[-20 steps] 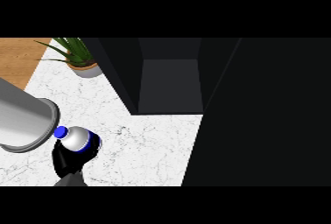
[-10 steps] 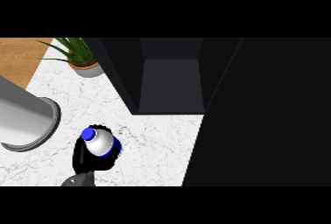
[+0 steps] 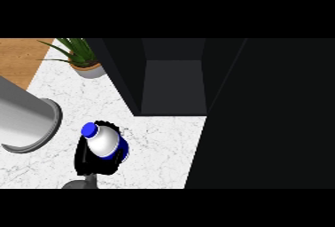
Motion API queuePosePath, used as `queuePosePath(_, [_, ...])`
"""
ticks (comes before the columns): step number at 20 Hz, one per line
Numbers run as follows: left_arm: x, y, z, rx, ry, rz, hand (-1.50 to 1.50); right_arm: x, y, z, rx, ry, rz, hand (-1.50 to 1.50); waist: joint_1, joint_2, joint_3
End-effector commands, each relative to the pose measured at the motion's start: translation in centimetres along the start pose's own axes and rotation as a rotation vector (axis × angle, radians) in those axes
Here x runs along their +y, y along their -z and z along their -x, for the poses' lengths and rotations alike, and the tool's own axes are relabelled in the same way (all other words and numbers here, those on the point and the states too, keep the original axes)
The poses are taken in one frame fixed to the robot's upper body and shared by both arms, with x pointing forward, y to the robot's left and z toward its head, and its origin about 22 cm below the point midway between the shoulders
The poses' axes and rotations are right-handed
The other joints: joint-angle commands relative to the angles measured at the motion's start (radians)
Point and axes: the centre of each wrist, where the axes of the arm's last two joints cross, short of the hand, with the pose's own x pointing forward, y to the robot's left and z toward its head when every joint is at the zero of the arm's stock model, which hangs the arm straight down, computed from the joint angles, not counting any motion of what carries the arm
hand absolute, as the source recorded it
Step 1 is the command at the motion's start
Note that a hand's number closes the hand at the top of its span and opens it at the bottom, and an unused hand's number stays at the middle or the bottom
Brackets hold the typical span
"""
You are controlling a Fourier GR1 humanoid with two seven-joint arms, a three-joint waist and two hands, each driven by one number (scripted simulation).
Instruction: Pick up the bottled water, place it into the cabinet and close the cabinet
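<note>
Up and toward the cabinet goes the bottle since half a second ago, and it shows more of its white body now than it did then. Holding it is a black hand [image 3: 91,156], coming in from the lower edge of the head view, its fingers curled round the bottled water [image 3: 104,142] from behind and below. Which hand this is I cannot tell from the view; the grey thing at the left side is a rimmed cylinder standing on the bench.

Blue cap [image 3: 90,129] points up and to the left, so the bottle sits tilted in the grasp, a blue band showing at its lower right edge. It hangs over the white marbled bench [image 3: 153,150], left of and below the cabinet's opening.

That cabinet [image 3: 173,75] stands open, a dark recess with a grey floor inside, and its big dark door [image 3: 268,115] swings out to cover the right side of the view. Up in the top left corner a potted plant [image 3: 82,57] rests on the bench, beside a strip of wooden floor [image 3: 20,55].
</note>
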Motion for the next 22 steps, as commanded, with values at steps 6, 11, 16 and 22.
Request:
queuePosePath(6, [-5.2,1.2,-2.4,-0.057,0.035,0.053,1.50,0.2,-1.7,-3.1,-0.073,-0.001,0.007,-1.50,-0.007,0.001,-0.001])
queuePosePath(11, [-8.7,3.5,-5.9,-0.060,0.037,0.078,1.50,-0.5,-1.0,-2.5,-0.067,-0.022,0.004,-1.50,-0.001,0.001,0.000])
queuePosePath(16, [-11.3,4.6,-6.9,-0.042,0.080,0.049,1.50,0.7,-1.7,-0.7,-0.053,-0.010,0.014,-1.50,-0.006,0.001,0.000])
queuePosePath(22, [-14.0,8.9,-7.6,-0.098,0.095,0.071,1.50,0.2,-1.7,-1.5,-0.065,-0.017,0.023,-1.50,-0.011,0.003,0.000])
